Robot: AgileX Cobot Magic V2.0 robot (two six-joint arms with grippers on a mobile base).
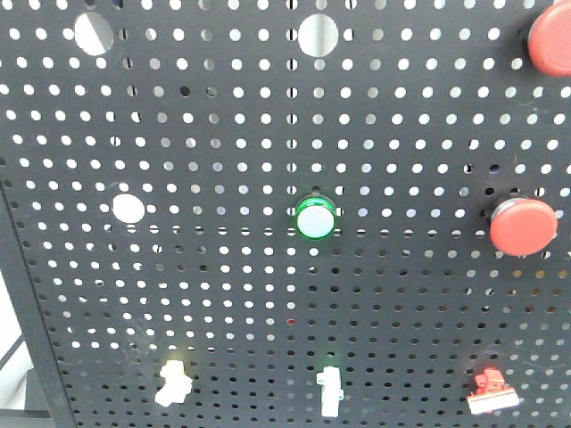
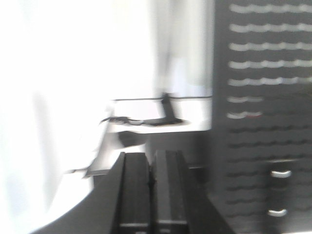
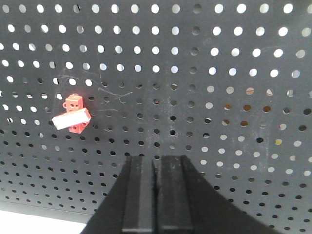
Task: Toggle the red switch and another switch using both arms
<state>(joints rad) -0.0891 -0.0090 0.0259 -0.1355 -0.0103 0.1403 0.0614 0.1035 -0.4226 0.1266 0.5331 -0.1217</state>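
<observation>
Your right tool (image 3: pixel 156 195) has its fingers pressed together, empty; the red switch (image 3: pixel 72 115) sits on the pegboard (image 3: pixel 204 97) up and left of it, apart. Your left tool (image 2: pixel 152 190) is also closed, beside the board's edge. The pale-yellow switch (image 1: pixel 173 382) sits bottom left.

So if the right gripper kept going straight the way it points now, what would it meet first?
Most likely bare pegboard. The right gripper, fingers together, faces the perforated panel head-on, and the red switch sits up and to the left of its line, so it would probably miss it. Depth to the panel is unclear.
</observation>
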